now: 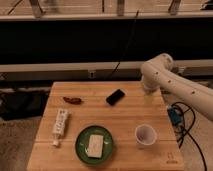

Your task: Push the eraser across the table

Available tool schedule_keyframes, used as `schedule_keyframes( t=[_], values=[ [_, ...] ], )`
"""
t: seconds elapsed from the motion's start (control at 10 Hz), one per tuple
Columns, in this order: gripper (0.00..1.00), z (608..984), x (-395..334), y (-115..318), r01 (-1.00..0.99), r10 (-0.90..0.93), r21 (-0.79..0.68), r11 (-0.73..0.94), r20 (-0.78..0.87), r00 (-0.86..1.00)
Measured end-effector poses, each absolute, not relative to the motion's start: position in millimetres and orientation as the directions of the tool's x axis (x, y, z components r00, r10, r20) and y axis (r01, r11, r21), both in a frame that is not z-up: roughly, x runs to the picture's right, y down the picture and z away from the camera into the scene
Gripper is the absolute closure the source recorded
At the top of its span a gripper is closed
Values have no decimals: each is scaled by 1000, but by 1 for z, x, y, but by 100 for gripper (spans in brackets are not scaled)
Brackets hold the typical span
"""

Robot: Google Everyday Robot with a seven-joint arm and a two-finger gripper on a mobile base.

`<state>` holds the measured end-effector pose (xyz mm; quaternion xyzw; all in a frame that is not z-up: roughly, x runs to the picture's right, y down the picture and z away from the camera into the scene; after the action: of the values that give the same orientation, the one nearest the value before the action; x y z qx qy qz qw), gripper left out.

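Black eraser (pixel 115 97) lies flat and askew on the far half of the wooden desk (pixel 130 117), a little right of centre, touching nothing. To its right, and apart from it, the robot's hand (pixel 149 91) hangs at the end of the white arm (pixel 175 87) over the desk's far right edge; whether it is open or closed can't be told from this angle. There's no contact w/ the eraser, so the push looks not yet begun. Left of the eraser sits a small red-brown item (pixel 73 100). Nearer the camera, a long white strip (pixel 60 123) lies along the left side, a green plate (pixel 78 146) holds a pale block (pixel 95 145), and a paper cup (pixel 145 135) stands front right. Risks, judged from here: a leftward push would send the eraser toward the red-brown item, poss. knocking it. Because the eraser sits diagonal, an off-centre nudge would prob. spin it rather than slide it. Coming in too high, the hand could ride over so flat a thing; too low, it scrapes the wood. A long shove could drop the eraser off the edge, and a sweep toward the camera would put cup & plate in the arm's way.
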<state>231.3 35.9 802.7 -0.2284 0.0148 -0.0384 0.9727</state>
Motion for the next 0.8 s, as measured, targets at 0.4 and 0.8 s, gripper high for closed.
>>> schedule_keyframes(
  t=[0.4,0.8],
  values=[
    [26,809,226,36,63,-72,-443,894,-5,997],
    [55,816,221,35,57,-64,-441,896,-1,998]
  ],
)
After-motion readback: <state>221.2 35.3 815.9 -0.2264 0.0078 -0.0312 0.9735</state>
